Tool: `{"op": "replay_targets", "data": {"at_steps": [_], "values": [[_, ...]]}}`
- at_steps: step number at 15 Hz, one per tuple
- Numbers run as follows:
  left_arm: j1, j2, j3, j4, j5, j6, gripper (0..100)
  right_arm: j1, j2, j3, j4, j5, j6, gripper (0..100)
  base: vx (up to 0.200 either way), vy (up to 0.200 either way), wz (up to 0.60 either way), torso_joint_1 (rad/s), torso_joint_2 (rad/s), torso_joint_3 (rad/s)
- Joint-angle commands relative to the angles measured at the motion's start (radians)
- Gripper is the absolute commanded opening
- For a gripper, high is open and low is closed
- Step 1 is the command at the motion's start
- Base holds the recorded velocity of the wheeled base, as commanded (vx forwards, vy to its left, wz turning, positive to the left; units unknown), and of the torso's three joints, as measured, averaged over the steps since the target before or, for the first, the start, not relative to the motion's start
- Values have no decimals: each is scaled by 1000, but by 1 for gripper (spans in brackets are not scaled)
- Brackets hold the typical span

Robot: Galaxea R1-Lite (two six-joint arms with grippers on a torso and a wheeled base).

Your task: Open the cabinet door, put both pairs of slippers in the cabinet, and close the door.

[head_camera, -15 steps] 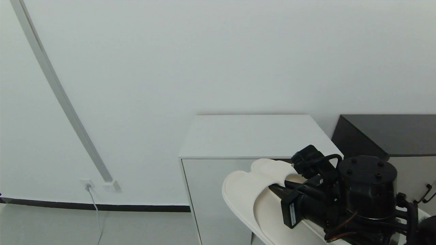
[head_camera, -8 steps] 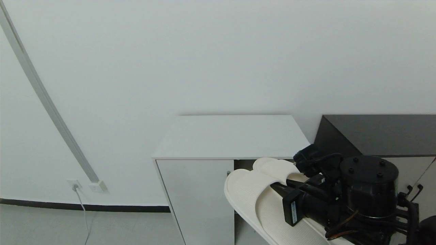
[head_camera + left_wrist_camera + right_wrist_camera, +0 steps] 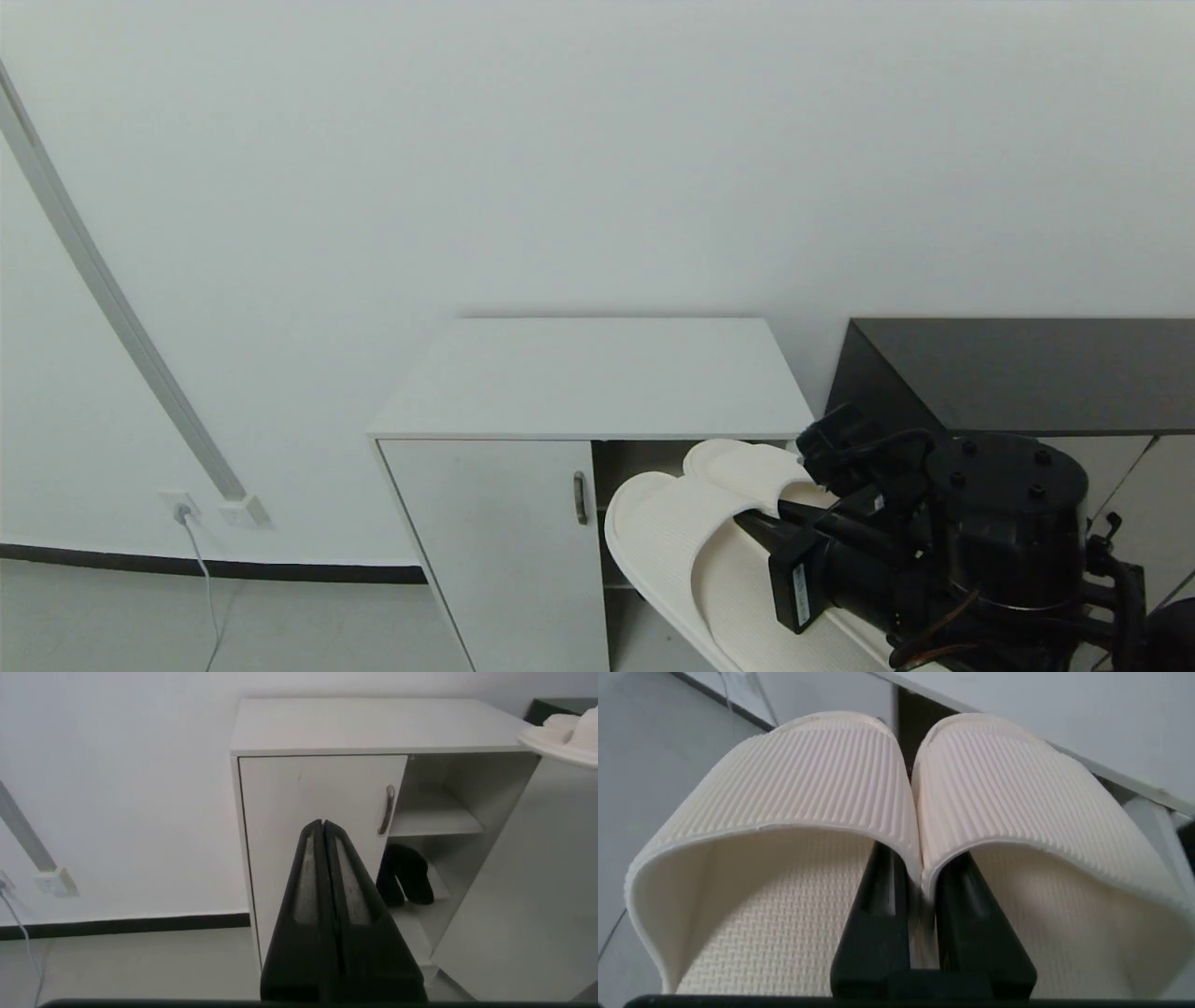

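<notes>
Open cabinet (image 3: 374, 723) (dark slippers (image 3: 405, 874) inside), right hand (image 3: 918, 887) grasping cream slippers (image 3: 813, 775), left hand (image 3: 323, 845) clenched

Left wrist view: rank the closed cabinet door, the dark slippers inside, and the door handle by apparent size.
1. closed cabinet door, though partly hidden.
2. dark slippers, deeper in the cabinet.
3. door handle, clearly smallest.

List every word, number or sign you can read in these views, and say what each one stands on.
Small white sticker on the right wrist: dark print, too small to read.
White wooden cabinet: no text.
Pair of cream ribbed foam slippers: no text.
White wall socket: no readable marking.
Nothing in these views can be quoted.
</notes>
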Motion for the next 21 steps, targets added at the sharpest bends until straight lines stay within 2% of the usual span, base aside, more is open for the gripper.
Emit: {"op": "replay_targets", "data": {"at_steps": [1,12,21], "values": [[1,1,0,-1,0,0,0,-3,1,3,0,-3,-1,0,0,0,0,0,0,0],[-1,1,0,-1,0,-1,0,2,1,11,0,-2,-12,0,0,0,0,-7,18,11],[1,1,0,-1,0,-1,0,2,15,17,-11,0,-12,0,0,0,0,-177,412,233]]}}
